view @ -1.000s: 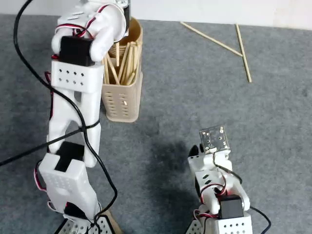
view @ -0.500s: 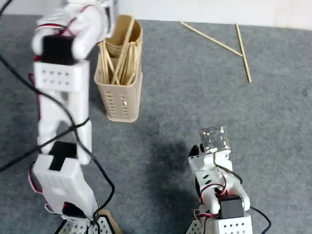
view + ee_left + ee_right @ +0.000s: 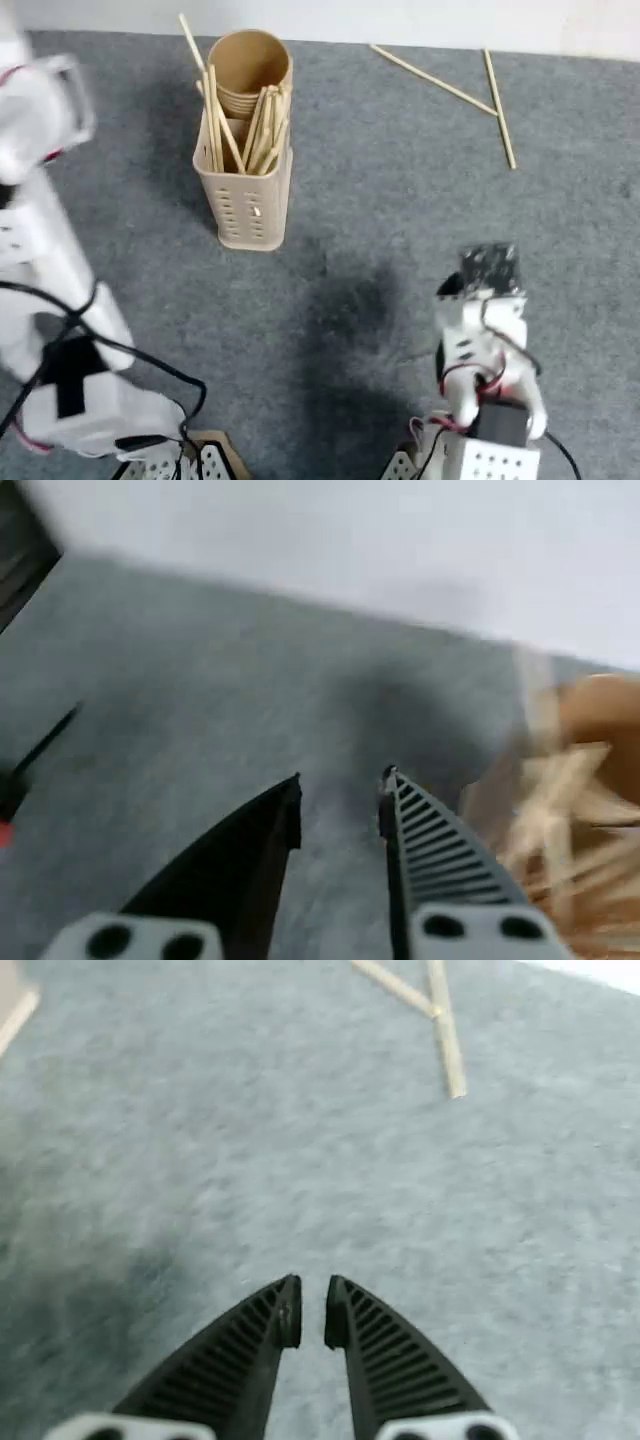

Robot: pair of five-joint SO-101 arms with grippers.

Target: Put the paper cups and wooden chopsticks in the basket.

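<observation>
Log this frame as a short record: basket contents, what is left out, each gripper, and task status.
basket: the basket stands upright on the grey mat
in basket: stacked paper cups and a bundle of chopsticks
left out: two loose chopsticks lie touching on the mat near the far edge
left gripper: the left gripper is open and empty, with the basket beside it
right gripper: the right gripper has its tips a narrow gap apart and is empty over bare mat
status: unfinished
</observation>
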